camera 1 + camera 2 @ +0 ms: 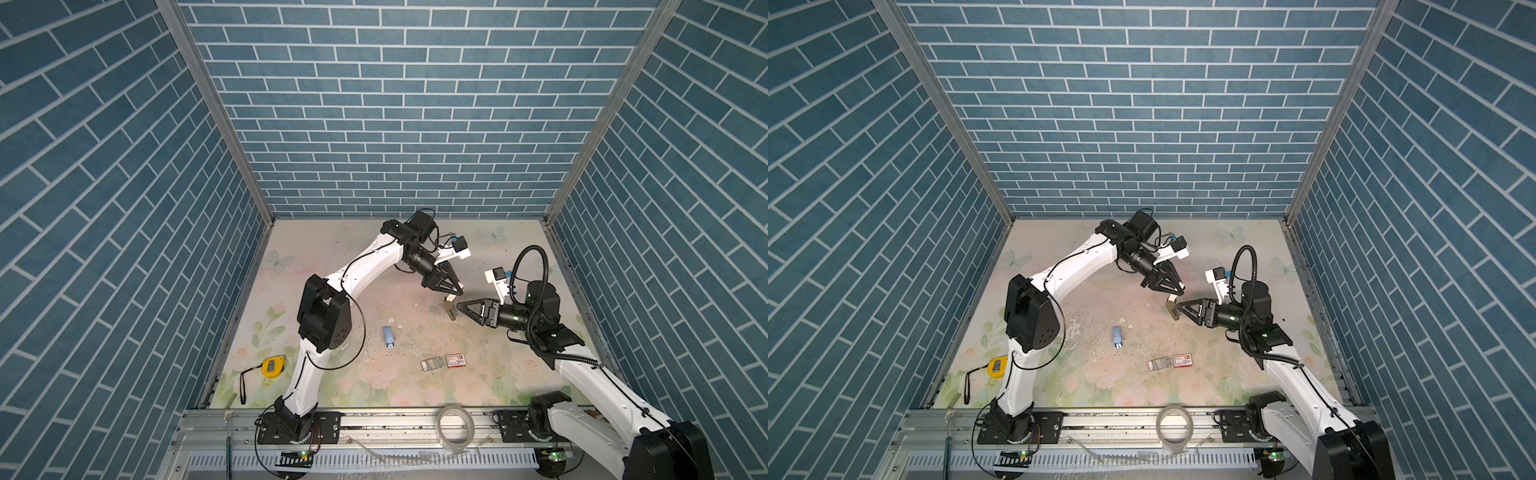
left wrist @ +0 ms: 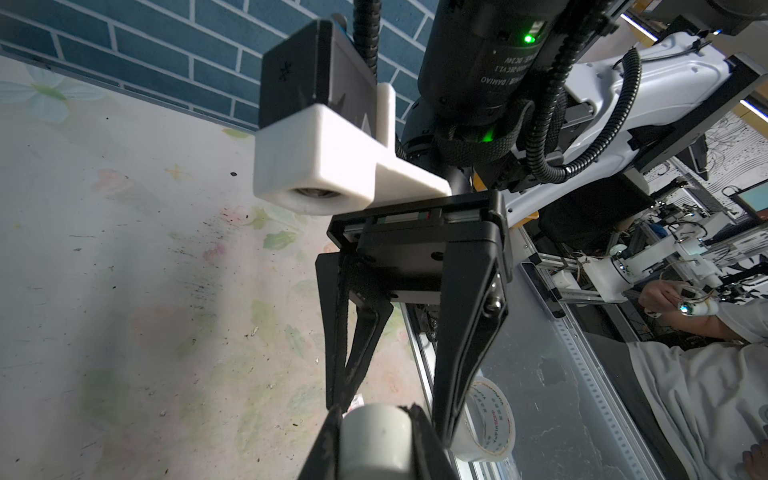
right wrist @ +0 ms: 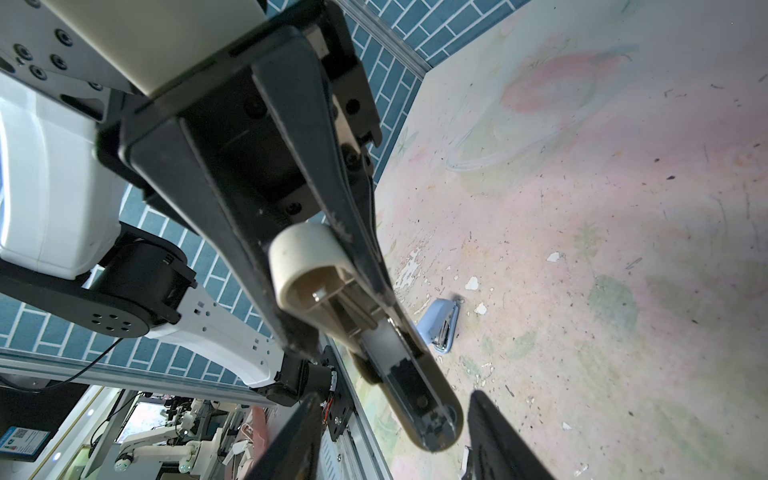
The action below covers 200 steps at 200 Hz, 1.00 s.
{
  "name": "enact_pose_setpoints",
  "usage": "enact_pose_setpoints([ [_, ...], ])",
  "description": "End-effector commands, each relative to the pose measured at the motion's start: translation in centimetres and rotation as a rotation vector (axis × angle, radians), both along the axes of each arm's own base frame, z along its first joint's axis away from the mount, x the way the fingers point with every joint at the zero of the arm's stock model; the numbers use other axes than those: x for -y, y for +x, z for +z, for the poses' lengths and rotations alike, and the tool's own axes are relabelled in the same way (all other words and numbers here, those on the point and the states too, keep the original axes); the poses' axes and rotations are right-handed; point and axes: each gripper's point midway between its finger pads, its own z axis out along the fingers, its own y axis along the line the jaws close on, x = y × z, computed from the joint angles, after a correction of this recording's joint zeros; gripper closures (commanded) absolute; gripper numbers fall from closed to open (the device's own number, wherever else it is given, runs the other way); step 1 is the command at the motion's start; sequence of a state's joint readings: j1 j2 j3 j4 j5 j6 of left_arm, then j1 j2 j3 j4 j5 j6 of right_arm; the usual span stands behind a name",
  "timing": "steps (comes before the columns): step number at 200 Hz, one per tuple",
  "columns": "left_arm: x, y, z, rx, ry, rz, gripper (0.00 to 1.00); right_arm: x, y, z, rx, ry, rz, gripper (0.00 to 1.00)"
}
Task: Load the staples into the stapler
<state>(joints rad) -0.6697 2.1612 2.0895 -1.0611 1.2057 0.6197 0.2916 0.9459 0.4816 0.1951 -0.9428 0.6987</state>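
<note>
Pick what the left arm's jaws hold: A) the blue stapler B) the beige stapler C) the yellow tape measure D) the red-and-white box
B: the left jaws are shut on the beige stapler, held in the air, while the blue stapler lies on the table.

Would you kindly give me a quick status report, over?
Left pincer shut on beige stapler, aloft. Right pincer open, flanking its free end. Staples on table by box, unobstructed.

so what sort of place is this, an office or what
Most likely a robotics lab test cell: the left arm and right arm bolted to an aluminium rail, walls of printed blue brick around the table, and more robot rigs with a person beyond.
</note>
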Motion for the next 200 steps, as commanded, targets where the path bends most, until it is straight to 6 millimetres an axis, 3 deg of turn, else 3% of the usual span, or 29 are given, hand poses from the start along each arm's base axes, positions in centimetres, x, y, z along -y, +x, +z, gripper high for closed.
enact_pose_setpoints([
  [1, 0.3, -0.4, 1.0, -0.090, -0.034, -0.022, 1.00, -0.5, 0.2, 2.1, 0.083, 0.031, 0.034, 0.43],
  [98, 1.0, -0.3, 1.8, -0.181, -0.073, -0.029, 1.00, -2.8, 0.9, 2.0, 0.082, 0.036, 0.085, 0.47],
  [161, 0.8, -0.5, 1.7, -0.192, -0.069, -0.031, 0.99, -2.7, 1.2, 1.1, 0.063, 0.026, 0.056, 0.75],
  [182, 0.8, -0.6, 1.7, -0.189, -0.068, -0.031, 0.95, -2.5, 1.3, 0.8, 0.058, 0.016, 0.041, 0.81],
  [200, 0.7, -0.4, 1.6, -0.176, -0.057, -0.022, 0.71, -2.5, 1.5, 0.6, 0.052, 0.010, 0.033, 0.84],
])
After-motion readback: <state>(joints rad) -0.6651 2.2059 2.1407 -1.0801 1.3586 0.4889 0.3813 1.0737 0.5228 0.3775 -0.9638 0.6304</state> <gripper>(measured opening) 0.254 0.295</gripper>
